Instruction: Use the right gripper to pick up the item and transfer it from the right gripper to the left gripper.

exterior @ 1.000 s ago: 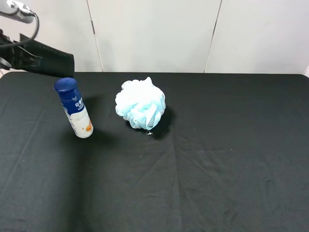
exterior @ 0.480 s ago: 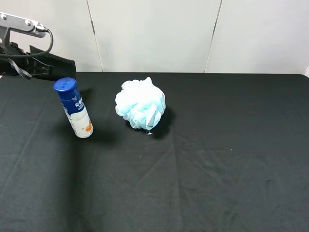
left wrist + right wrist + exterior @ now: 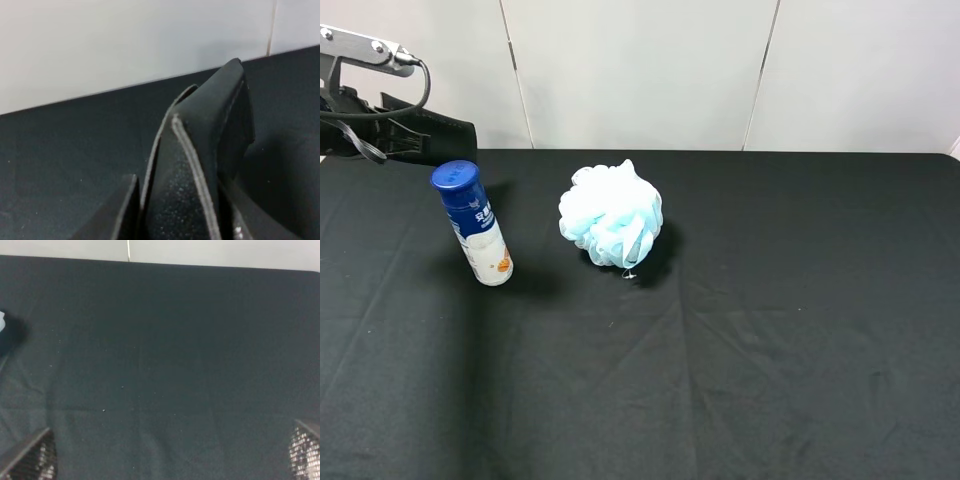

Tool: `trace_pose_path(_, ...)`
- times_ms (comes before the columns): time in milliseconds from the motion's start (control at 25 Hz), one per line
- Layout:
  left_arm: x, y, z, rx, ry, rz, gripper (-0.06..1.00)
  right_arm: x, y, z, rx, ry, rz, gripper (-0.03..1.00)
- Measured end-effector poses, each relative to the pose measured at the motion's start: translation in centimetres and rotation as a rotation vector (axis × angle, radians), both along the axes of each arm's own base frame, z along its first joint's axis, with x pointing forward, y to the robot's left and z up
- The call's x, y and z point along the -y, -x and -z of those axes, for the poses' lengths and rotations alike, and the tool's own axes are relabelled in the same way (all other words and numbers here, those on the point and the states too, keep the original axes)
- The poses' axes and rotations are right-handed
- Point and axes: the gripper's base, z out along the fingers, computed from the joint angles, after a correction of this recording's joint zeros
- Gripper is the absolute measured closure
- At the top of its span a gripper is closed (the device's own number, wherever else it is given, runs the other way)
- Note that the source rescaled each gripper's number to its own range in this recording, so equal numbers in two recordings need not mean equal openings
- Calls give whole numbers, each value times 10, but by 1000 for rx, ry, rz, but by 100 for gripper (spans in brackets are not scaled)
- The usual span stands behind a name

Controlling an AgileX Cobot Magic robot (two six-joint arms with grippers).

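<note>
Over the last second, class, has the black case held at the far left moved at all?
Yes. The black case, shut in the left gripper, has come down slightly; its lower edge is still close by the blue cap of the bottle.

White panelled wall (image 3: pixel 640 70) behind black-clothed table (image 3: pixel 770 350)

bottle (image 3: pixel 475 225): blue cap, white, upright, tilted | bath puff (image 3: pixel 612 215): pale blue, at bottle's 3 o'clock, apart | table (image 3: pixel 770 330): black cloth
</note>
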Motion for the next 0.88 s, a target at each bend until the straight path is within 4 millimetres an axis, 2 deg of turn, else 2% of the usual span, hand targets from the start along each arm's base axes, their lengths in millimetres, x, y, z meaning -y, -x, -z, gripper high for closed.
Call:
trace_pose_path(200,0,0,0,0,1,-1,94,0,0,0,0,0,0,-3)
trace_pose_path(240,0,0,0,0,1,-1,87,0,0,0,0,0,0,-3)
trace_pose_path(280,0,0,0,0,1,-1,73,0,0,0,0,4,3,-3)
trace_pose_path(400,0,0,0,0,1,-1,23,0,0,0,0,4,3,-3)
trace_pose_path(480,0,0,0,-1,1,0,2,0,0,0,0,4,3,-3)
trace_pose_path(640,0,0,0,-1,1,0,-4,0,0,0,0,0,0,-3)
trace_pose_path(880,0,0,0,-1,-2,1,-5,0,0,0,-1,4,3,-3)
